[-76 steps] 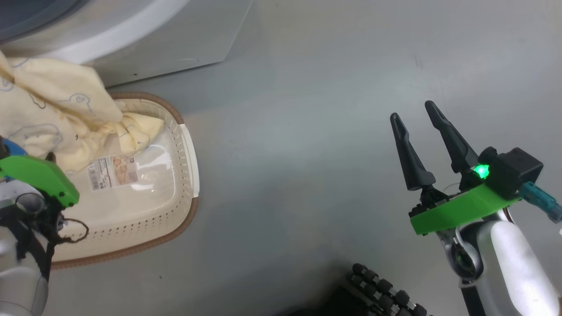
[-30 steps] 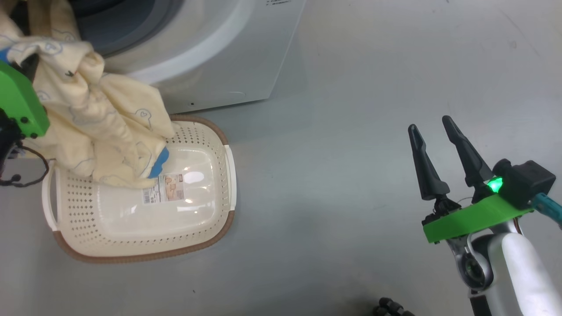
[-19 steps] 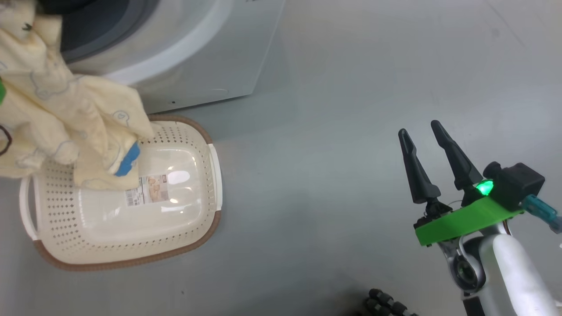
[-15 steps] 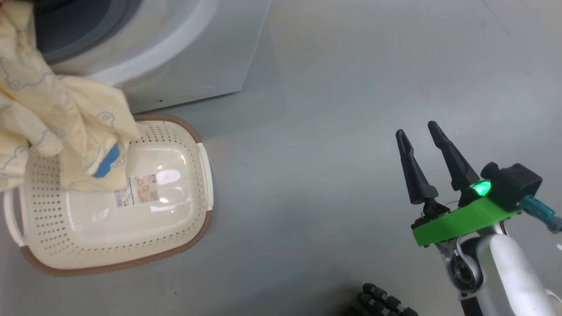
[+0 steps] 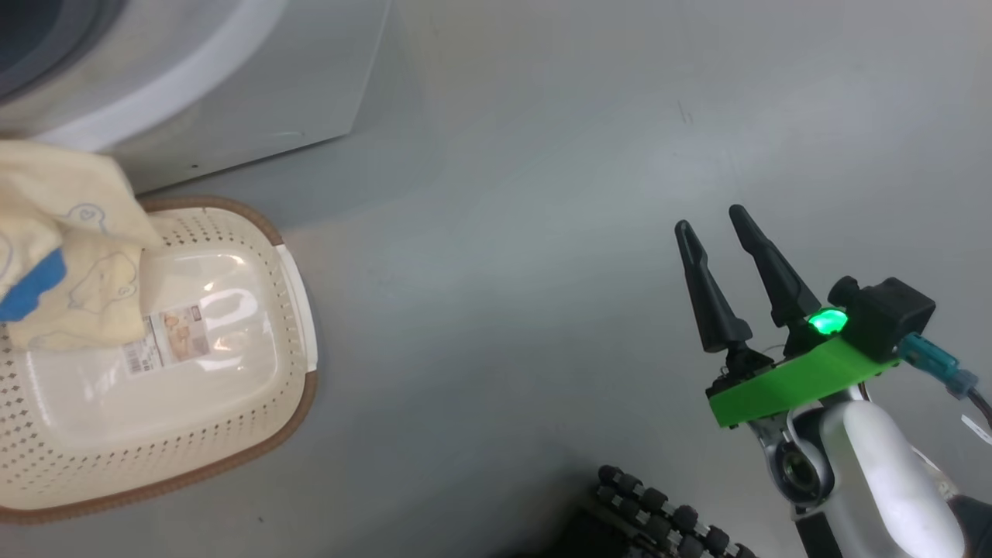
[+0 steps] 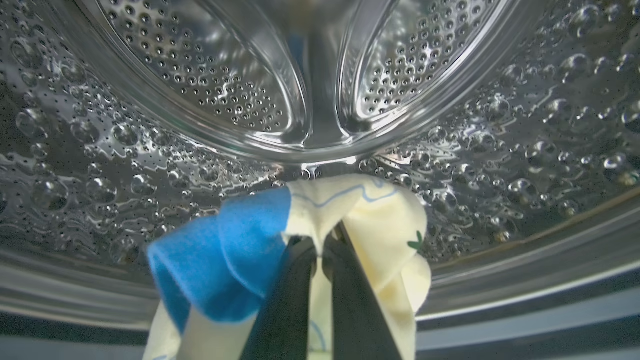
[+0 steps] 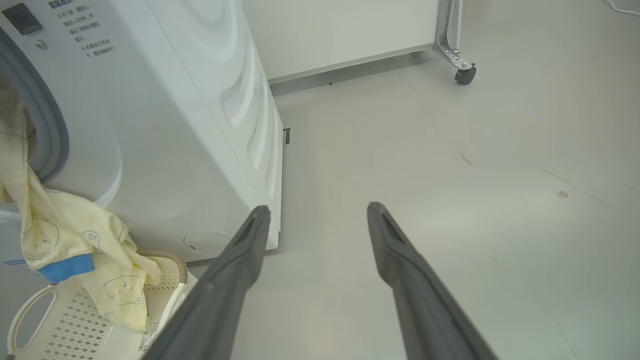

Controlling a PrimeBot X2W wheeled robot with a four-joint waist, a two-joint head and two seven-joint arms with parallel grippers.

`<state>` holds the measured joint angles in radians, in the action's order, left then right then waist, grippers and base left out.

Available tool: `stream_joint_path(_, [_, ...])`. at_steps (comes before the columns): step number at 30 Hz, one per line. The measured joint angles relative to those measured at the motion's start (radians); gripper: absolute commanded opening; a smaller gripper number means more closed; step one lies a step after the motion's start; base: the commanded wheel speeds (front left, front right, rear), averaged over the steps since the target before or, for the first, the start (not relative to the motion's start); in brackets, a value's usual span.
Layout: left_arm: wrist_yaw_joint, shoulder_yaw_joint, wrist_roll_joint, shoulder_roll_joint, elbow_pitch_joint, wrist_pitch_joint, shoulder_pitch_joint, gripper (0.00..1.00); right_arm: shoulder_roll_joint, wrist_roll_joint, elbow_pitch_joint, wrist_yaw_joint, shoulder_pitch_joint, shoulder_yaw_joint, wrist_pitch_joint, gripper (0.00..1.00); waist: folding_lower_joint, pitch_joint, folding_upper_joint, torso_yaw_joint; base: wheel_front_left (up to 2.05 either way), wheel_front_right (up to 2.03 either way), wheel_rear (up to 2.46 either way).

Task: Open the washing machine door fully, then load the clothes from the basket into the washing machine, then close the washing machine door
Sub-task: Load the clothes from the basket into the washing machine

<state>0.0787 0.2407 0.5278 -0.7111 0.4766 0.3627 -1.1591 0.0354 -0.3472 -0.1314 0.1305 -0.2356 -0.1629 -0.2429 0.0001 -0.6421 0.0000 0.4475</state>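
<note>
The clothes [image 6: 372,220], pale yellow with blue bear outlines and a blue cuff, are hanging from the left gripper [image 6: 320,246], which is pinching them inside the washing machine [image 7: 165,125] drum [image 6: 200,75]. They are trailing into the basket [image 5: 263,387] on the glossy grey floor [image 5: 504,271]. The right gripper [image 5: 709,218] is hovering, fingers spread.

A faintly scuffed grey floor [image 5: 504,232] runs to a white panel [image 7: 340,30] whose metal bracket [image 7: 446,35] rests on a black caster [image 7: 464,76].
</note>
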Motion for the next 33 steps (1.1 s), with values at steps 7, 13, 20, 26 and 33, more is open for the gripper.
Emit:
stream_joint_path(7, [-0.018,0.001,-0.055,0.001,0.062,-0.192,-0.121,0.00,0.000,-0.023,-0.019,0.000,-0.013,-0.027,-0.005,1.00,0.0001,-0.042,0.0000,0.035,0.00,0.00,0.00])
stream_joint_path(13, [-0.032,0.019,-0.126,0.002,0.107,-0.387,-0.223,0.00,0.000,-0.033,-0.022,0.000,-0.038,-0.036,-0.008,1.00,-0.0001,-0.066,0.0000,0.050,0.00,0.00,0.00])
stream_joint_path(20, [-0.052,0.028,-0.120,0.012,0.231,-0.392,-0.241,0.00,0.000,-0.040,-0.021,0.000,-0.038,-0.037,-0.009,1.00,-0.0001,-0.075,0.0000,0.050,0.00,0.00,0.00])
stream_joint_path(26, [-0.029,0.031,-0.120,0.016,0.293,-0.340,-0.241,1.00,0.000,-0.040,-0.020,0.000,-0.038,-0.035,-0.009,1.00,-0.0001,-0.075,0.0000,0.040,0.00,0.00,0.00])
stream_joint_path(33, [-0.009,0.033,-0.103,0.022,0.319,-0.326,-0.231,1.00,0.000,-0.039,-0.020,0.000,-0.038,-0.031,-0.009,1.00,-0.0001,-0.072,0.0000,0.025,0.00,0.00,0.00])
